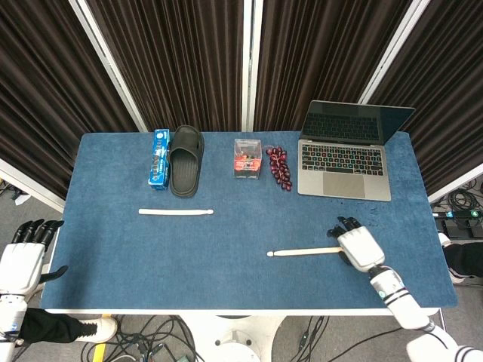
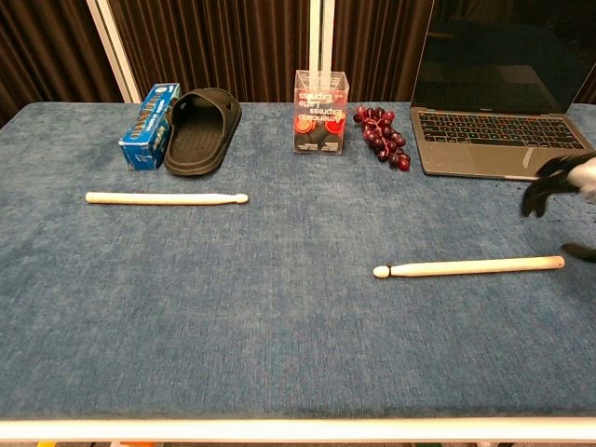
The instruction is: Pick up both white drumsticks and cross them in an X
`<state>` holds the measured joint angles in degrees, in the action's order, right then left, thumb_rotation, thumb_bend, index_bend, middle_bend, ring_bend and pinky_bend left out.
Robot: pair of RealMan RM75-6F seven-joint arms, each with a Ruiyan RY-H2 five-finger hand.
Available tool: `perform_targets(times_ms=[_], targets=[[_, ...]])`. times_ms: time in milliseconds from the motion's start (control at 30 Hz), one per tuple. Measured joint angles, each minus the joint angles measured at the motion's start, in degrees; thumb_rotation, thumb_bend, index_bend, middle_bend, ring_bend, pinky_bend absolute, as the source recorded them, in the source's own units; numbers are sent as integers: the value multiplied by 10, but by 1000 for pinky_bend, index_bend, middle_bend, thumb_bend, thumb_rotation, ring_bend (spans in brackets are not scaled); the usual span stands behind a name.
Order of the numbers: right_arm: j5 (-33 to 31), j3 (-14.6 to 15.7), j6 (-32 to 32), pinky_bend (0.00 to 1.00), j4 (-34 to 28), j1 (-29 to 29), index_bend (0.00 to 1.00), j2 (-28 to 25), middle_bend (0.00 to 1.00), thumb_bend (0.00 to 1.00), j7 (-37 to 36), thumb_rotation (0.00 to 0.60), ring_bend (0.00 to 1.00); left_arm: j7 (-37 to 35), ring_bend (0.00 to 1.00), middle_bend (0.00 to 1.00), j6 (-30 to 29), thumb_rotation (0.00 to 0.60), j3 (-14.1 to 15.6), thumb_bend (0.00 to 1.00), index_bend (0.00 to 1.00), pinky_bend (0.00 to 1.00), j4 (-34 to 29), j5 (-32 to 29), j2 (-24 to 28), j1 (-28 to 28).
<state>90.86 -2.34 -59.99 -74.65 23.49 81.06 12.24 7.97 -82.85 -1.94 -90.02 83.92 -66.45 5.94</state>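
Step in hand, as I read it: right hand (image 1: 357,246) going for the butt end of the near drumstick (image 1: 306,251), no grasp yet

How to do it well:
- stick lies flat on the table (image 1: 226,279), roughly left-right, tip pointing toward the robot's left, butt under/next to the right hand
- it's thin and round, so it'll likely roll if nudged sideways; come straight down, fingers on both long sides, then close
- grip a bit in from the butt, not at the very end, so there's enough leverage to swing it over for the X
- laptop (image 1: 349,151) sits behind the hand; keep the wrist low and clear of its front edge
- far drumstick (image 1: 175,212) lies well apart, on the left half of the table in front of the slipper (image 1: 186,159); that one looks like the left hand's job

Hand state:
- right hand: fingers spread, holding nothing. Head view puts it over the butt end; chest view shows the dark fingers (image 2: 549,182) above and behind the stick with a gap, so I judge no contact, can't be fully sure
- left hand (image 1: 21,259): off the table's left edge, fingers extended, empty, touching nothing

Both sticks on the cloth, uncrossed, nothing lifted
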Motion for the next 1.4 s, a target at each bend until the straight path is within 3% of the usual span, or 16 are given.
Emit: perform_targets(times_ms=[300,1133,1400], targets=[[16,23,-20,213,81,6,403,72,420,218,5,600,178,-7,118,179,8,600,-1,0,176,136,4,-3,-5,4],[-8,32,-22,229,128,8,482,96,491,238,-14,600,229,-20,118,180,10,600,-2,0,176,136,15,-5,-9,5],[-11,34,-24,250,131,11,558,100,550,359,-14,600,281,-24,118,180,10,600,-2,0,176,136,19,-3,-8,7]])
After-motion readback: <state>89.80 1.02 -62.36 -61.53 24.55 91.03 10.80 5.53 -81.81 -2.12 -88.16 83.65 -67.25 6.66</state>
